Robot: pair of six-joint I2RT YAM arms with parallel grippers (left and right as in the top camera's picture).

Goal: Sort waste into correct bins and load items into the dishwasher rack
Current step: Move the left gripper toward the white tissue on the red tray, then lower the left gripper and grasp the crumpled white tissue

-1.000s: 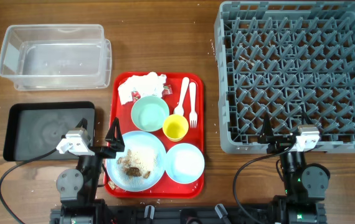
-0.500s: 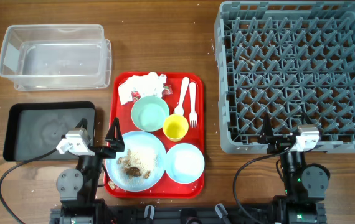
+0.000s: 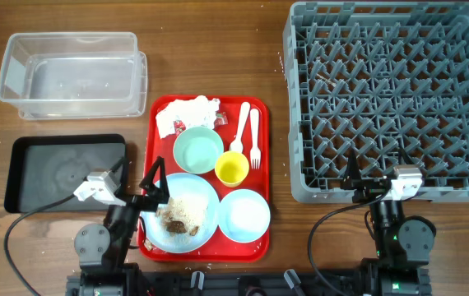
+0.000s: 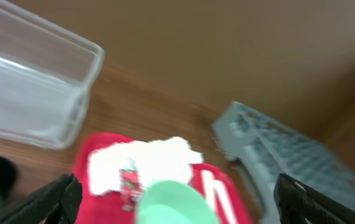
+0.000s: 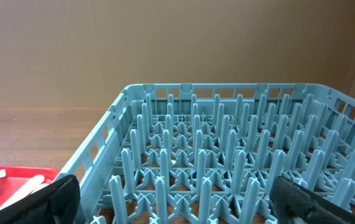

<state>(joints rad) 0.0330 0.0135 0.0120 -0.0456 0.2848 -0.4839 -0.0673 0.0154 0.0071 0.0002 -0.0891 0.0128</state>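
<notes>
On the red tray (image 3: 259, 177) lie white napkins (image 3: 189, 111), a wrapper (image 3: 179, 126), a mint-green bowl (image 3: 198, 150), a yellow cup (image 3: 231, 169), a white spoon (image 3: 241, 131) and fork (image 3: 254, 140), a pale blue bowl (image 3: 243, 215), and a pale blue plate (image 3: 206, 197) carrying food scraps (image 3: 177, 215). My left gripper (image 3: 155, 177) hangs open over the plate's left edge, holding nothing; its blurred wrist view faces the mint bowl (image 4: 171, 202) and napkins (image 4: 140, 162). My right gripper (image 3: 356, 177) stands open at the front wall of the dishwasher rack (image 3: 391, 99), empty (image 5: 174, 199).
A clear tub (image 3: 74, 74) sits at the back left, and a black tray (image 3: 66, 173) lies in front of it, just left of the left arm. The rack's upright pegs (image 5: 227, 155) fill the right wrist view. Cables trail by both arm bases.
The left gripper has shifted slightly right over the plate, and its wrist view is blurred by motion. The right arm has not moved.
</notes>
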